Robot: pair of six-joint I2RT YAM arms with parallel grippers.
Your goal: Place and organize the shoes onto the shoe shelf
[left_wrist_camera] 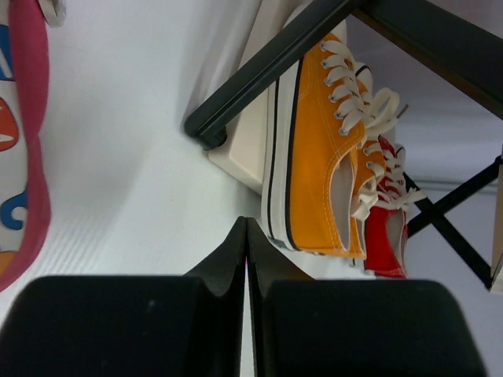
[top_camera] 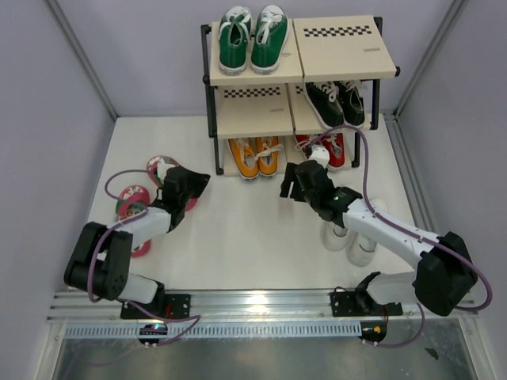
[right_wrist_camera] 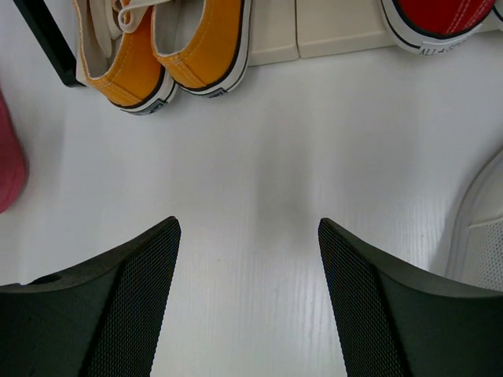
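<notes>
My left end effector has its two black fingers pressed together with nothing between them. It hovers low over the white surface, just near and left of the three-tier shoe shelf with black metal frame and beige boards. My right end effector has its fingers spread wide apart, empty, and faces the shelf's bottom tier from the near side.

The orange canvas sneakers with white laces stand side by side on the left half of the bottom tier, with red sneakers to their right. The pink flip-flops with colourful dotted insoles lie on the surface at the left, beside and partly under my left arm. The plain white sneakers sit on the surface near the right, partly hidden beneath my right arm. Green canvas sneakers occupy the top tier's left half and black sneakers the middle tier's right half.
</notes>
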